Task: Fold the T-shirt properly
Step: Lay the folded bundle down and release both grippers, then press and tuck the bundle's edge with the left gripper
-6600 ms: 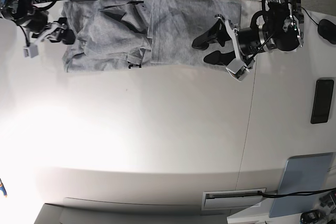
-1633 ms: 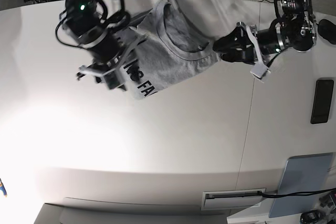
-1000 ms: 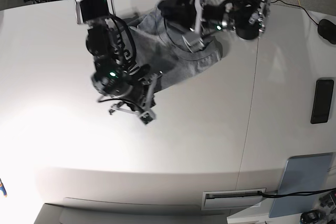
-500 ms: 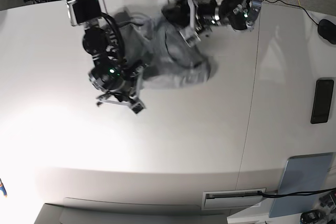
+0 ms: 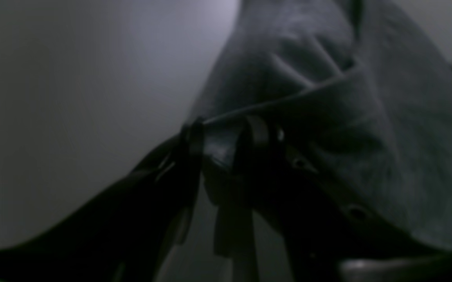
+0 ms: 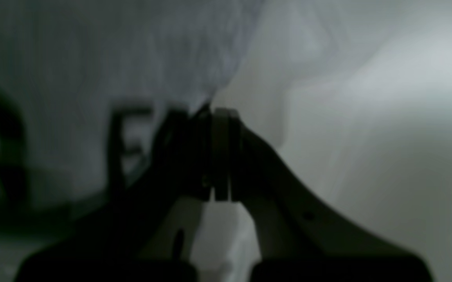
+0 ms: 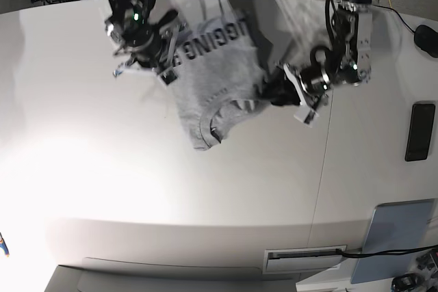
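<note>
1. The T-shirt (image 7: 219,73) hangs between the two arms over the far half of the white table (image 7: 205,196), lettered side up. It is stretched across at the top and sags to a bunched point toward the table's middle, with the ribbed neck near that low end.

2. The right gripper (image 6: 214,117) has its jaws pressed together on a thin edge of cloth just beside the black lettering; in the base view it sits at the shirt's left corner.

3. The left gripper (image 5: 226,129) has its jaws at a middling gap with a folded hem of the grey cloth between them. That wrist view is dark, so the bite looks firm but I would not swear to how deep it is.

4. Judged from this, the step in hand is spreading: the shirt is lifted and held by two edges, not yet laid flat.

5. The next move calls for drawing the two grips apart to take out the sag, then lowering the cloth smoothly so that it lands flat and square before any fold is made.
</note>
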Action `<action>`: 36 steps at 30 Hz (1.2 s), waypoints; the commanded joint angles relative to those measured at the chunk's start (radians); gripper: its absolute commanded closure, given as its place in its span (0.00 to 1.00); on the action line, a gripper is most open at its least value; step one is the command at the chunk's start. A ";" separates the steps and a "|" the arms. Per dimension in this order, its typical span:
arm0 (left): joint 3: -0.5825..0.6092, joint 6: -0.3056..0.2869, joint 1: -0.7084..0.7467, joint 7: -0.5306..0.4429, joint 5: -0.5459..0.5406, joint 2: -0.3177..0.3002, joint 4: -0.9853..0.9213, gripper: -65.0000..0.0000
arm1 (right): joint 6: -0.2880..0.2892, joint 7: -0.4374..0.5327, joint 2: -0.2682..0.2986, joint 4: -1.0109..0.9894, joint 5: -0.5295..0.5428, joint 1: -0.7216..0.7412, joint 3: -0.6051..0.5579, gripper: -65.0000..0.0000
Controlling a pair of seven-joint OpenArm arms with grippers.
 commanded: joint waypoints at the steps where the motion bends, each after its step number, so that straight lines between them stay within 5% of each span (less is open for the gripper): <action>1: -0.003 0.019 -0.025 0.017 0.029 -0.014 0.006 0.73 | 0.020 -0.043 0.002 0.009 0.018 -0.037 -0.003 0.99; 7: -0.004 0.035 -0.122 0.042 -0.064 -0.040 0.010 0.73 | 0.017 -0.027 0.003 0.047 0.010 -0.104 -0.002 0.99; 13: -0.003 0.079 -0.166 0.249 -0.327 -0.121 0.028 0.64 | -0.021 -0.008 0.002 0.047 -0.074 -0.103 -0.002 0.99; 22: -0.003 0.078 -0.132 0.216 -0.325 -0.107 -0.011 0.56 | -0.021 -0.002 0.002 0.047 -0.076 -0.103 -0.002 0.99; 33: -0.003 -0.013 -0.135 0.218 -0.295 -0.063 -0.123 0.56 | -0.021 -0.010 0.002 0.047 -0.076 -0.104 -0.002 0.99; 36: -0.003 -0.060 -0.135 0.216 -0.282 -0.066 -0.140 0.71 | -0.021 -0.011 0.002 0.047 -0.076 -0.103 -0.002 0.99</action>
